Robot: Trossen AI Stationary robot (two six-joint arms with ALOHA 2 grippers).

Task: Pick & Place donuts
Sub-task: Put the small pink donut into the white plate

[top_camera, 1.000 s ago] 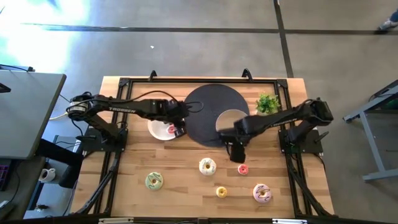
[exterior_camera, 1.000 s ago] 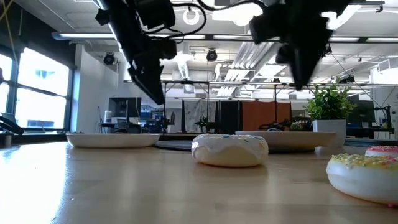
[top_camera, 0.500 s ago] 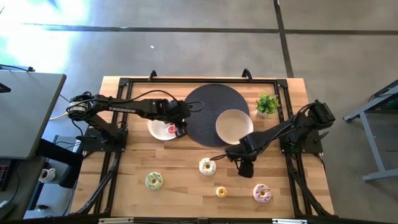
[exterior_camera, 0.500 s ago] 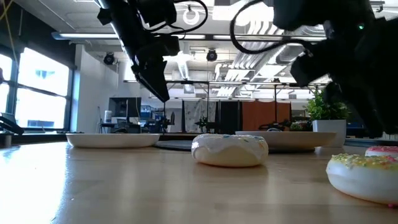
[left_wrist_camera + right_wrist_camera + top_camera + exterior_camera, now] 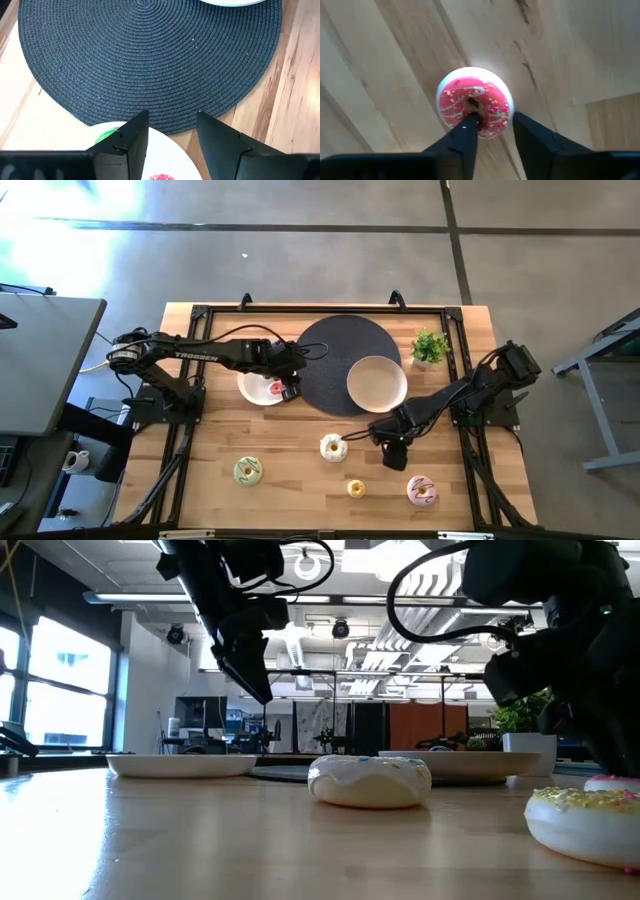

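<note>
My right gripper (image 5: 495,122) is open and low over a small pink-iced donut (image 5: 475,100) on the bare wood. One finger stands at the donut's hole and the other just outside its rim. The arm hides this donut in the high view (image 5: 393,452). My left gripper (image 5: 171,117) hovers open above the left white plate (image 5: 255,392), which holds a red donut (image 5: 275,389) and a green one (image 5: 106,136). A white donut (image 5: 333,447), a green donut (image 5: 248,471), a small yellow donut (image 5: 356,488) and a pink-and-white donut (image 5: 421,491) lie flat on the table. My right gripper comes at the small pink donut from above, pointing down. One fingertip (image 5: 470,122) is at the hole (image 5: 471,104) and the other is beside the outer rim (image 5: 509,107). I cannot tell whether the fingers touch it. The donut lies flat on the table.
A big black woven disc (image 5: 330,355) lies at the far middle, with an empty white plate (image 5: 376,383) on its right part. A small potted plant (image 5: 430,345) stands at the far right. Black frame rails (image 5: 470,470) run along the table's sides.
My right gripper has moved from the black disc's near edge toward the table's near edge and down, and now covers the small pink donut, which showed free in the high view a second ago. The donuts have not moved.
</note>
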